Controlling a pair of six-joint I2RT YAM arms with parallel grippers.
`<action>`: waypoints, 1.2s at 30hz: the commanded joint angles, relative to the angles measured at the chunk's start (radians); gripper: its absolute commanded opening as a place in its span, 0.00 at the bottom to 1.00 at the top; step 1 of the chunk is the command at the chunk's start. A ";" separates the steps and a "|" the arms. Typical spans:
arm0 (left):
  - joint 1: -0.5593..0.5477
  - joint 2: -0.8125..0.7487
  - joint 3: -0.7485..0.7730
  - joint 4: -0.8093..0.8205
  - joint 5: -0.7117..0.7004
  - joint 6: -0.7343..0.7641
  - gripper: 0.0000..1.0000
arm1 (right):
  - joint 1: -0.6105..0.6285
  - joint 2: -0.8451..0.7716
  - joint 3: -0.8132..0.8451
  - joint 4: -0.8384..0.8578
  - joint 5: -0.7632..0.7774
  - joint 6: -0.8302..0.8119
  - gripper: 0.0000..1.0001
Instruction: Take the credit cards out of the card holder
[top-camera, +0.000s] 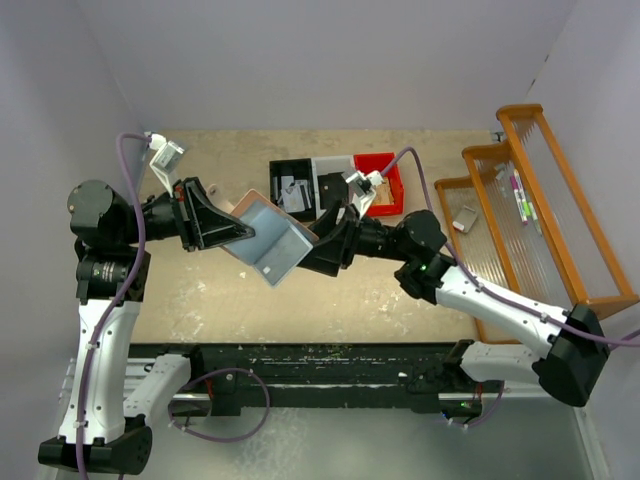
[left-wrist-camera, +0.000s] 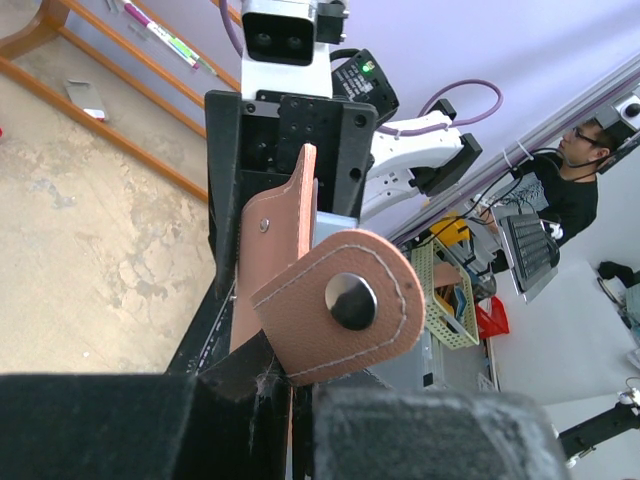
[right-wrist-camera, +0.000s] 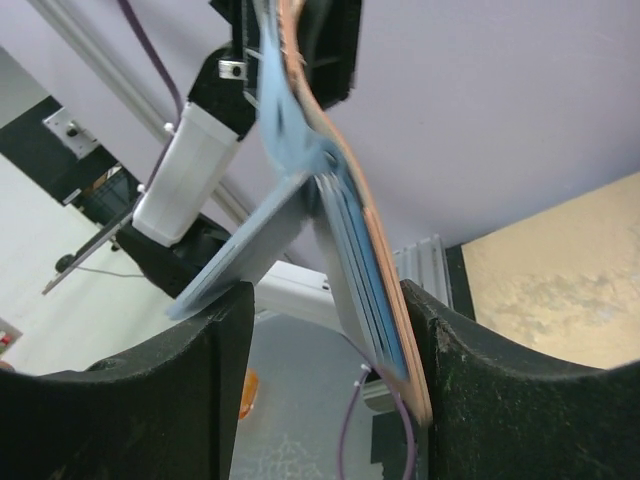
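The card holder (top-camera: 268, 240), salmon-pink outside and blue-grey inside, hangs in the air between both arms, spread partly open. My left gripper (top-camera: 238, 232) is shut on its pink edge. In the left wrist view the snap tab (left-wrist-camera: 340, 300) stands just above the left gripper (left-wrist-camera: 295, 400). My right gripper (right-wrist-camera: 325, 380) is open with the holder (right-wrist-camera: 300, 150) between its fingers. The blue flap rests on the left finger (right-wrist-camera: 150, 400) and the pink panel lies along the right one. Thin grey edges that look like the credit cards (right-wrist-camera: 342, 300) sit in the slots.
Black (top-camera: 292, 190), white (top-camera: 332, 172) and red (top-camera: 380, 175) bins stand at the back of the table, the black one with grey flat pieces in it. A wooden rack (top-camera: 540, 200) with pens fills the right side. Purple walls enclose the table.
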 joint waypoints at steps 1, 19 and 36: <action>0.006 -0.004 0.010 0.041 -0.011 -0.017 0.01 | 0.041 0.032 0.109 0.027 0.049 -0.035 0.62; 0.006 -0.006 0.050 -0.390 -0.104 0.572 0.22 | 0.077 0.043 0.265 -0.378 0.400 -0.019 0.00; 0.006 -0.207 -0.158 -0.413 -0.088 0.964 0.72 | 0.284 0.293 0.771 -1.315 1.029 -0.129 0.00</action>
